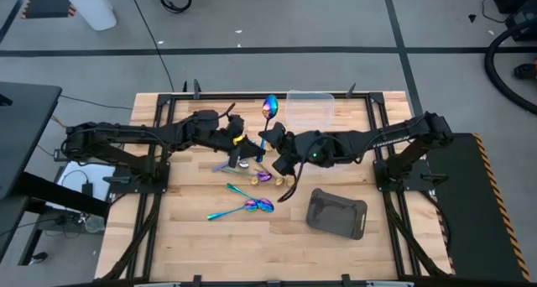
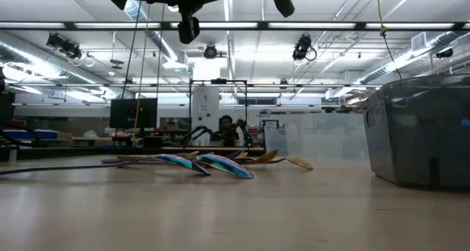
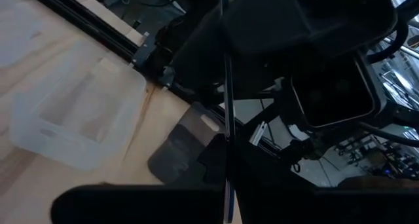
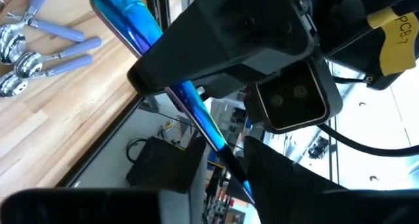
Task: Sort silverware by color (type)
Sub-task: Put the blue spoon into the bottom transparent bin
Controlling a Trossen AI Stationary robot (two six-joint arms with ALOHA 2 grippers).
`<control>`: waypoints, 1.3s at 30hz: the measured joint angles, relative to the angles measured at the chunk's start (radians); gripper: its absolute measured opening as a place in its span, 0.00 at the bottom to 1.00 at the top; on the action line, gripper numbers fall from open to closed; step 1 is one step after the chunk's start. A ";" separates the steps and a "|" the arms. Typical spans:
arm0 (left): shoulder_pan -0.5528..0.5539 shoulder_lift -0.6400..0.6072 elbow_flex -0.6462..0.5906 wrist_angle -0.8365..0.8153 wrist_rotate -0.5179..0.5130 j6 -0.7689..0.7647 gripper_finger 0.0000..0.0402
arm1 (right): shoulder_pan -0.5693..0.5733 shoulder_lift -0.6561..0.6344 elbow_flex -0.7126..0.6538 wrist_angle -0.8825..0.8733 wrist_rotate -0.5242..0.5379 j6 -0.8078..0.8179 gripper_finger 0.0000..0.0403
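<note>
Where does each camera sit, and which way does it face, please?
High view: above, straight down on the wooden table; left gripper and right gripper meet at its middle.
Low view: tabletop height, level into the room; arms overhead.
Left wrist view: on left arm, facing the clear plastic tub.
Right wrist view: on right arm, facing lilac-handled silver spoons.
Shared: high and right wrist views show the raised iridescent rainbow spoon.

I see a light wooden table (image 1: 185,237). On it lie rainbow spoons (image 1: 243,208), some gold ones (image 1: 288,187) and lilac-handled ones (image 4: 55,50) near the middle, a clear plastic tub (image 1: 310,109) at the back, and a dark grey tray (image 1: 337,213) in front
</note>
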 joint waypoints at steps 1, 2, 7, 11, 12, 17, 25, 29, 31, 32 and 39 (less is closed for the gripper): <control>0.000 0.000 -0.001 0.006 0.000 -0.002 0.06 | -0.006 0.000 0.000 0.001 -0.005 -0.005 0.23; 0.000 0.000 -0.001 0.013 0.000 -0.004 0.06 | -0.010 0.000 0.001 0.000 -0.012 -0.010 0.21; 0.000 0.000 -0.001 0.033 -0.027 -0.033 0.07 | -0.014 -0.001 0.001 -0.012 -0.018 -0.015 0.12; -0.002 -0.001 -0.001 0.051 -0.036 -0.026 0.15 | -0.014 -0.001 0.000 -0.030 -0.018 -0.010 0.08; -0.001 -0.001 -0.001 0.057 -0.039 -0.024 0.17 | -0.014 -0.001 0.000 -0.037 -0.017 -0.008 0.07; 0.000 -0.001 -0.001 0.066 -0.055 -0.019 0.30 | -0.008 0.000 0.000 -0.054 -0.021 0.010 0.05; 0.006 -0.005 0.000 0.056 -0.054 0.108 0.47 | 0.016 0.001 0.000 -0.066 -0.034 0.019 0.05; 0.006 -0.020 0.002 0.004 -0.051 0.201 0.51 | 0.017 0.000 0.000 -0.117 0.002 0.091 0.05; 0.006 -0.034 0.000 -0.074 -0.051 0.251 0.52 | 0.017 0.002 0.000 -0.141 0.010 0.131 0.05; 0.006 -0.036 0.001 -0.088 -0.053 0.280 0.52 | 0.017 0.002 0.000 -0.150 0.013 0.148 0.05; 0.008 -0.091 0.000 -0.298 -0.141 0.475 0.52 | -0.012 0.001 0.000 -0.220 0.027 0.275 0.05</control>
